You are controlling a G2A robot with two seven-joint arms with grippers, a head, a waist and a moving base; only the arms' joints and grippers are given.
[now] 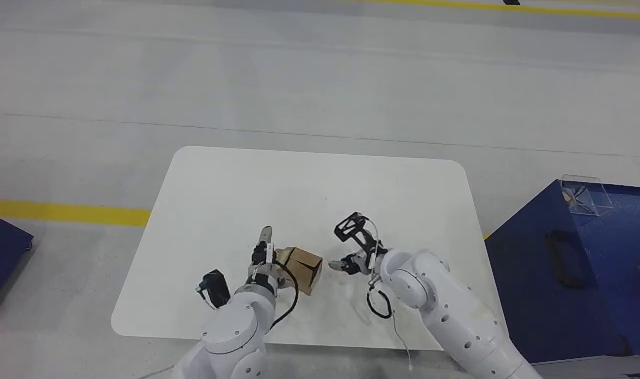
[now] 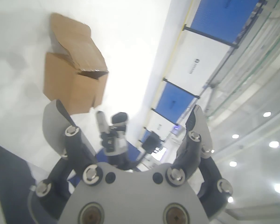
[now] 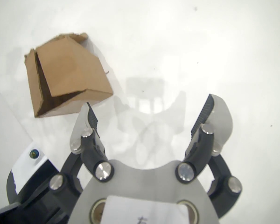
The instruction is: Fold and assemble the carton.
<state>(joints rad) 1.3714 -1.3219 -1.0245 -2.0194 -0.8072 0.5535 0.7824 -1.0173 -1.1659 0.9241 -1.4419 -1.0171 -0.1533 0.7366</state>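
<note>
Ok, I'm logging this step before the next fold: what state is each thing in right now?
carton: partly folded, end flaps tucked loosely with gaps showing, lying on the table, not gripped.
left gripper: open, empty, close beside the carton; whether it touches is unclear.
right gripper: open, empty, above the table beside the carton, apart from it.
</note>
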